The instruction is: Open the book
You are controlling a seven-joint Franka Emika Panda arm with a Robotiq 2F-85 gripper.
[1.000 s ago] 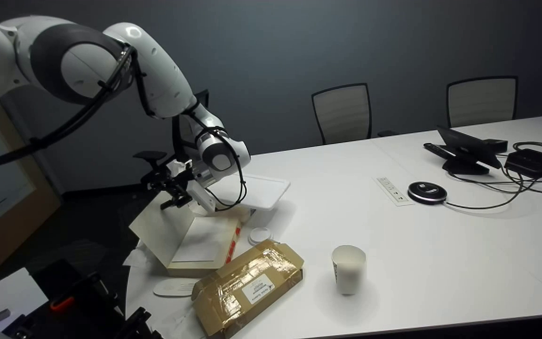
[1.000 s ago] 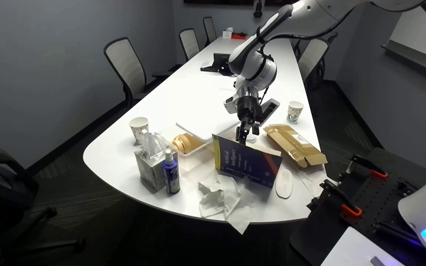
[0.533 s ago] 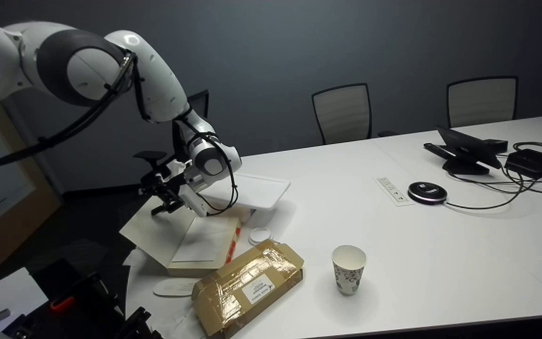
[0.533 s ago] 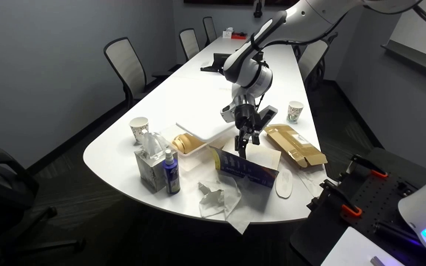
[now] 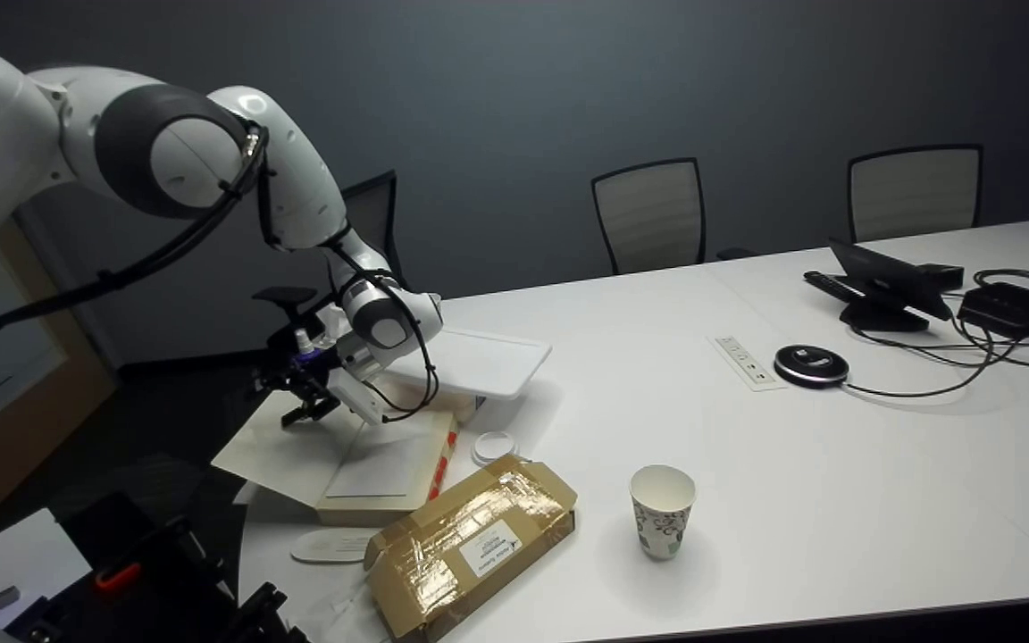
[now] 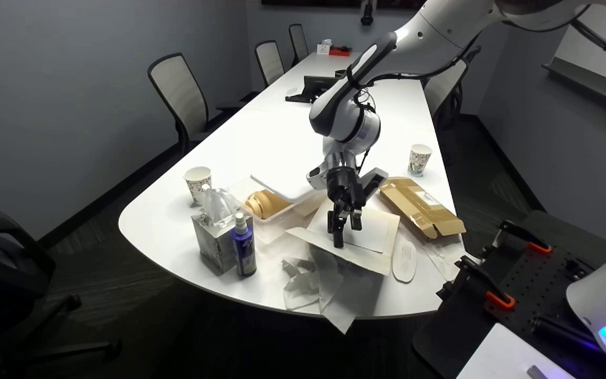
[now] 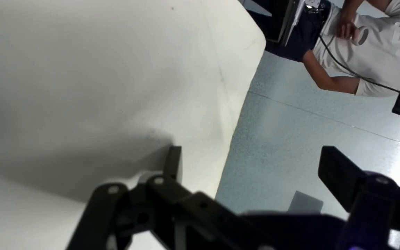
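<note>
The book (image 5: 389, 460) lies on the table with its front cover (image 5: 287, 455) swung far over from the white pages, still tilted above the table. In an exterior view, the cover's pale inner face (image 6: 345, 251) slopes over loose white sheets (image 6: 313, 284); its dark blue outside is hidden. My gripper (image 6: 347, 231) is over the book, pointing outward, nearer level than straight down. In the wrist view, the gripper (image 7: 252, 159) has its fingers wide apart with nothing between them. One fingertip appears to touch the cover's inner face (image 7: 99, 86); the other is past its edge.
A tan-gold packet (image 5: 479, 545) lies beside the book, with a paper cup (image 5: 662, 509) beyond. A clear bin with tan headphones (image 6: 266, 204), a tissue box (image 6: 216, 242) and a blue spray bottle (image 6: 244, 245) stand nearby. A person (image 7: 377, 52) shows in the wrist view.
The cover has swung from steeply raised to a low slope, away from the pages, so its blue outside no longer shows. My gripper has moved down and outward along with it.
</note>
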